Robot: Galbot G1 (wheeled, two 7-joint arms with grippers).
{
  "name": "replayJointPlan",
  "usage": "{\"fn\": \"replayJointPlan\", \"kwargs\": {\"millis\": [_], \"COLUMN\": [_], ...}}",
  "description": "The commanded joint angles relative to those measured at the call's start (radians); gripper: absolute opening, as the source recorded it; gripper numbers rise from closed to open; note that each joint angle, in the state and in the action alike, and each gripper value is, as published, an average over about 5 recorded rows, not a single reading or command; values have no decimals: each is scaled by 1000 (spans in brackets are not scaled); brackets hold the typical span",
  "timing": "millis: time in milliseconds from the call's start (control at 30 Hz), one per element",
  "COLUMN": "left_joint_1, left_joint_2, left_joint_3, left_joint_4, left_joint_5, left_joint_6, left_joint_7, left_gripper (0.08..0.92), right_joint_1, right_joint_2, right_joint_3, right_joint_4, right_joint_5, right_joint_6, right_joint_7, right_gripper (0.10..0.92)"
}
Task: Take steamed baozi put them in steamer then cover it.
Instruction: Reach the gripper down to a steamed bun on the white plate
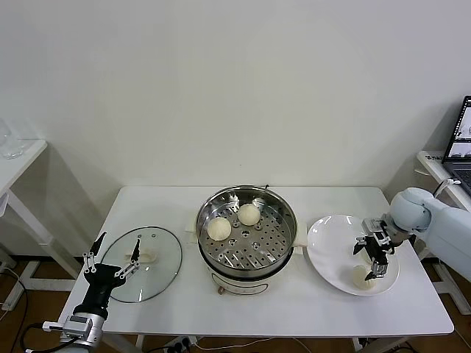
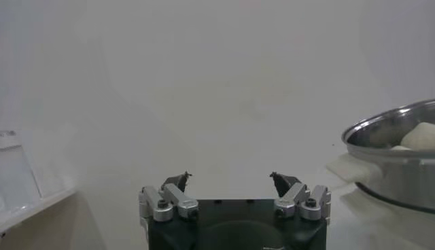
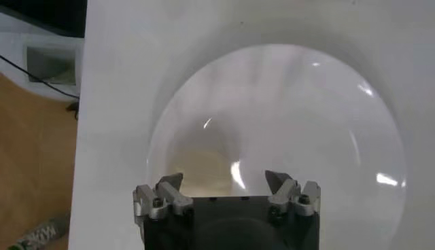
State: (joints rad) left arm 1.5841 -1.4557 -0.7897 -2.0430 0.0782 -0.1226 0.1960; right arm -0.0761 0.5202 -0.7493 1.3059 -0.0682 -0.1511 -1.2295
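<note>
While the white surface (image 1: pixel 294 301) carries the steamer (image 1: pixel 246 234) at its centre with two baozi (image 1: pixel 218 228) inside, the glass cover (image 1: pixel 141 262) lies left beneath the wide-spread left pincer (image 1: pixel 116 254); the right pincer (image 1: pixel 372 257), fingers apart and empty, hovers over the white plate (image 1: pixel 331 243) just above a remaining baozi (image 1: pixel 360 276).

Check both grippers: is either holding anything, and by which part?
Nothing is held. The right gripper hangs open over the plate, above a baozi; the left gripper sits open by the cover.
</note>
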Motion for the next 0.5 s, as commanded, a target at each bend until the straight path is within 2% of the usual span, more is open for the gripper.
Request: {"fn": "replayJointPlan", "kwargs": {"millis": [33, 500], "left_joint_1": [-4, 0], "left_joint_2": [0, -4], "left_joint_3": [6, 4], "left_joint_4": [14, 14], "left_joint_5": [2, 6], "left_joint_6": [1, -5], "left_joint_7": [0, 0], "left_gripper": [823, 823], "right_joint_1": [-68, -86], "right_joint_2": [-2, 18], "right_joint_3": [51, 54], "right_joint_4": [-18, -34], "right_joint_5": [-19, -43], "right_joint_6": [12, 13], "right_joint_7": [-5, 6], "right_gripper": [823, 823]}}
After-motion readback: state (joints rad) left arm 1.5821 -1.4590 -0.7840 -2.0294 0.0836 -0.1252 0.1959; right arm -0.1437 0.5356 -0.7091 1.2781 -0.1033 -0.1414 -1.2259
